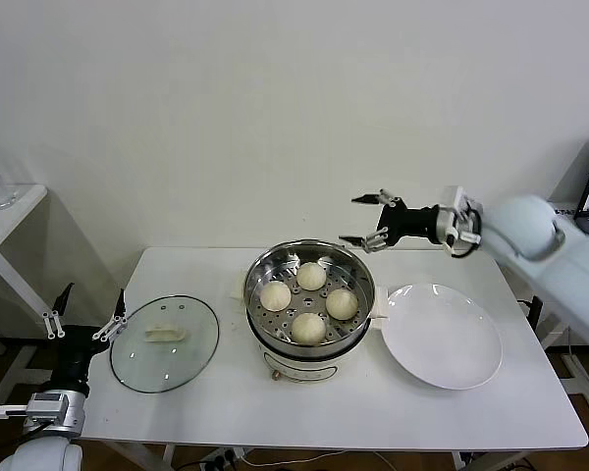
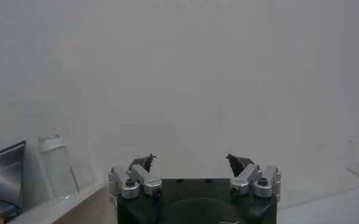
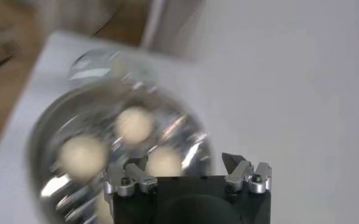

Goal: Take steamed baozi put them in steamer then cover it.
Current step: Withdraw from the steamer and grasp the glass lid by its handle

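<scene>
Loading done: 4 baozi (image 1: 308,299) in steamer (image 1: 354,319). Both end effectors, right (image 1: 371,220) & left (image 1: 83,314), spread wide, empty. Next: grab cover (image 1: 165,341) off tabletop (image 1: 393,412), put on top.

Left end effector (image 2: 190,162) spread open, pale wall, perhaps a clear container (image 2: 57,166) aside

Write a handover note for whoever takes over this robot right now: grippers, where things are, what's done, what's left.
Right gripper: open, empty, in the air behind the steamer.
Left gripper: open, empty, parked off the table's left edge.
Done: all four buns sit in the steamer; the plate to its right is bare.
Left: the glass lid lies flat left of the steamer; put it on.
</scene>
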`<action>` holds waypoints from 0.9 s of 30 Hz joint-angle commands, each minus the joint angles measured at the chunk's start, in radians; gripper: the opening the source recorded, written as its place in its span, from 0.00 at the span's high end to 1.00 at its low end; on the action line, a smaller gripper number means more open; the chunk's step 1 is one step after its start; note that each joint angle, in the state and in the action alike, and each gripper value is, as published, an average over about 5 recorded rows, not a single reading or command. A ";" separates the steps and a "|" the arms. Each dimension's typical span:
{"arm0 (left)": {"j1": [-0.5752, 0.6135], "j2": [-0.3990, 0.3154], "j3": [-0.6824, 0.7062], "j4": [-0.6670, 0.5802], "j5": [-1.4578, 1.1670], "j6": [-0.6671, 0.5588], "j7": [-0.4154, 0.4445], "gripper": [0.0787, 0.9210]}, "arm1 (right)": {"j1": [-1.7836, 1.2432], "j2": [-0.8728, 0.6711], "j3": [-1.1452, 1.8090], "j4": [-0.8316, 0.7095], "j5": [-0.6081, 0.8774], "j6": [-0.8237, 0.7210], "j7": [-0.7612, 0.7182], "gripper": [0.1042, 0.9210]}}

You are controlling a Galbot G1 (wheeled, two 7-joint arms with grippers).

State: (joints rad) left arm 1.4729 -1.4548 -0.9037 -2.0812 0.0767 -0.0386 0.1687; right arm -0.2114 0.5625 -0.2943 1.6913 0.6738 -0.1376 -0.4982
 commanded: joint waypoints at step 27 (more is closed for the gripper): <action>-0.015 0.058 0.010 0.391 0.883 -0.437 -0.229 0.12 | -1.354 0.721 0.845 0.287 -0.284 0.544 0.580 0.12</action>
State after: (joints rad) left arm 1.4703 -1.4310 -0.8662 -1.9165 0.3406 -0.2540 0.1053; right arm -1.4566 1.1417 0.5051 1.9557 0.4518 0.3225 0.0338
